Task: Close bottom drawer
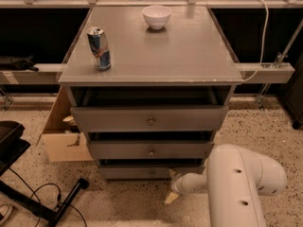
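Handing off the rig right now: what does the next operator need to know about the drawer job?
Gripper: low by the floor, at the front of the bottom drawer, just right of its knob. Contact is not clear.
Bottom drawer: front looks slightly out, with a dark gap above it.
Done: the arm is in place at the drawer front.
Left: probably push the front in until flush, then back off.
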You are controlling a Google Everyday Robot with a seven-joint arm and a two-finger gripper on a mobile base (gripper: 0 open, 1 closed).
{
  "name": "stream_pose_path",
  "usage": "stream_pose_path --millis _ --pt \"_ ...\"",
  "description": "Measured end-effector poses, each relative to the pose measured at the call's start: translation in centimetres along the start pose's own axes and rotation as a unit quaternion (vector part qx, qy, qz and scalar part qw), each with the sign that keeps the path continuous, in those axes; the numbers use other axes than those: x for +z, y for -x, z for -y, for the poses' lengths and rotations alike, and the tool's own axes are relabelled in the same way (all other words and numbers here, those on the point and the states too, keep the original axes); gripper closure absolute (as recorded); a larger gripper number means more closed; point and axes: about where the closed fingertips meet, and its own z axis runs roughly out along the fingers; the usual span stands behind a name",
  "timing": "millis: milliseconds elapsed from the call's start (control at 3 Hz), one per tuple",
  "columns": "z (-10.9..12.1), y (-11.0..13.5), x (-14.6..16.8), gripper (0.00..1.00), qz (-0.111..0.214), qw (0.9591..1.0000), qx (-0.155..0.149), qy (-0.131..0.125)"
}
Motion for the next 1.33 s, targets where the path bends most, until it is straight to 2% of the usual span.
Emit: stream_pose_path --millis 333,667,1000,1333 --pt "0.0 0.0 0.0 0.19 0.0 1.0 0.0 0.0" --pt "0.4 0.1 -1.4 0.5 0.003 0.9999 -0.01 -0.013" --pt "0.2 0.3 -3.8 0.73 0.003 0.9994 -0.026 -0.024" --pt "3.1 1.2 -8.9 0.96 -0.012 0.9967 -0.042 -0.068"
